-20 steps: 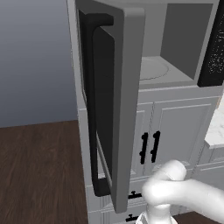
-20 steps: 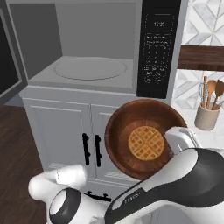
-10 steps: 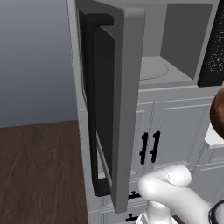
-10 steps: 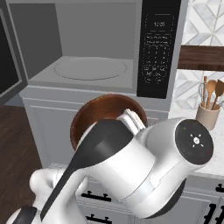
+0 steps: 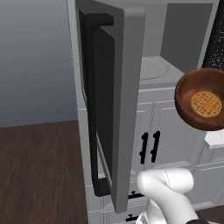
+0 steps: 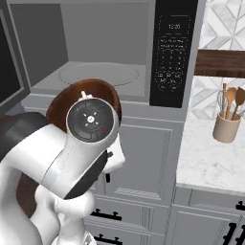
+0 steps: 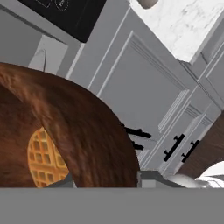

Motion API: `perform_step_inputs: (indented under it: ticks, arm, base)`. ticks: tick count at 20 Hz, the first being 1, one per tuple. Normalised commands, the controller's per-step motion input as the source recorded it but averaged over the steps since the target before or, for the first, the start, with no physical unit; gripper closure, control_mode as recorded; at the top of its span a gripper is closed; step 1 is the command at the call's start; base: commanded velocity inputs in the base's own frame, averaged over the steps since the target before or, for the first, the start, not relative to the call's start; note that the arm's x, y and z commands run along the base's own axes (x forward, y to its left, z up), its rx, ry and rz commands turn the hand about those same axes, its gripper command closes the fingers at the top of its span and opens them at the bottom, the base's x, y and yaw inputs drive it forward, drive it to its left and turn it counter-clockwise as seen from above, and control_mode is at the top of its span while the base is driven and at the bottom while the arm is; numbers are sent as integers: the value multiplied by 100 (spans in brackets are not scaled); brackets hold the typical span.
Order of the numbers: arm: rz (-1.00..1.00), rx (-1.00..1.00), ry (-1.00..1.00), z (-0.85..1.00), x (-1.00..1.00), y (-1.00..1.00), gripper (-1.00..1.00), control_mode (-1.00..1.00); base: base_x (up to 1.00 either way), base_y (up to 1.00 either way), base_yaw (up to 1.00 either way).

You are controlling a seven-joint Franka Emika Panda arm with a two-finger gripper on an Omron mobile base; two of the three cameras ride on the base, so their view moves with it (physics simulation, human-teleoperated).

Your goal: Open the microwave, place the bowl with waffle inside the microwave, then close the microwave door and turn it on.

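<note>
The microwave (image 6: 103, 74) stands open, its pale grey inside and round turntable (image 5: 151, 70) bare, its black control strip (image 6: 172, 52) on the right. The microwave door (image 5: 122, 100) is swung far out, with its black bar handle (image 5: 92, 105) facing left. The reddish-brown bowl (image 5: 199, 105) hangs tilted in the air in front of the cabinets, just below the opening, with the golden waffle (image 5: 205, 103) inside. My gripper (image 7: 105, 180) is shut on the bowl's (image 7: 83, 127) wall, next to the waffle (image 7: 43, 159). My wrist covers most of the bowl (image 6: 62, 103) in the right base view.
Grey panelled cabinets (image 6: 143, 158) with short black handles (image 5: 148, 146) sit under the microwave. To the right is a marble counter (image 6: 210, 162) with a utensil crock (image 6: 226, 127) and a wooden shelf (image 6: 220, 62). Dark wood floor (image 5: 39, 170) lies to the left.
The arm has carried the bowl up and to the left, from low beside the counter to just in front of the microwave opening. The door has stayed open.
</note>
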Motion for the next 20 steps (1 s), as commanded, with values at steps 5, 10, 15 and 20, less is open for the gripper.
perform_step_inputs:
  ticks: [5,10,15,20]
  arm:
    - [-8,15,0,69,44,85,100,-100]
    - [-5,19,1,65,69,71,100,-100]
    - [-14,16,19,22,98,49,100,-100]
    - [-19,18,6,-6,100,10,100,-100]
  base:
    - [0,0,0]
    - [0,0,0]
    - [0,0,0]
    - [0,0,0]
